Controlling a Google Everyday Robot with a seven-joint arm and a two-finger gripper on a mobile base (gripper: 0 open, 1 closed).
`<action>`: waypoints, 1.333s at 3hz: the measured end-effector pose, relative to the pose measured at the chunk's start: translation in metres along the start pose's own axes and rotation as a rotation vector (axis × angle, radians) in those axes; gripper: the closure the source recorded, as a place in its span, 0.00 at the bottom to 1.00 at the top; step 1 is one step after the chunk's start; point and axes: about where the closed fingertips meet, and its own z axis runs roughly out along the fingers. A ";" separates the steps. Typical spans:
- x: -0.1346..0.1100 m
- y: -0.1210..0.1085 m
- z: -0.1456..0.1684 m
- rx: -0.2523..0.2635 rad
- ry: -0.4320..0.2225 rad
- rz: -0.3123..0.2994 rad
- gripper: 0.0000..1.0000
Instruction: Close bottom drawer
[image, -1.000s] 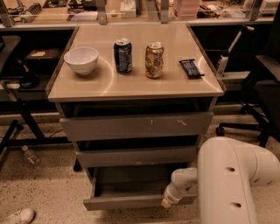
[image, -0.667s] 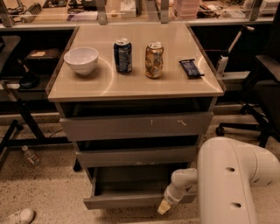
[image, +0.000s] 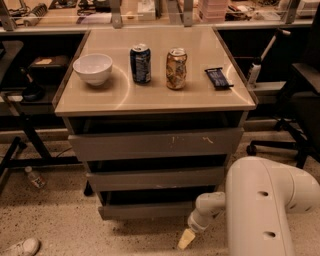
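since the earlier frame the bottom drawer (image: 145, 210) has slid further into the cabinet (image: 150, 97), and my pincer (image: 186, 239) has stayed at about the same height, so the drawer front now sits just above it and to the left as i see it, with the floor (image: 75, 227) close under it. i cannot tell how far the pincer is open, and i see nothing held in it. my worry is that, being below the front edge, it would push only air or scrape the floor, leaving the drawer, which seems to me not fully in, a little ajar.
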 end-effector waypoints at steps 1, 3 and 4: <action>0.000 0.000 0.000 0.000 0.000 0.000 0.19; 0.000 0.000 0.000 0.000 0.000 0.000 0.66; 0.000 0.000 0.000 0.000 0.000 0.000 0.89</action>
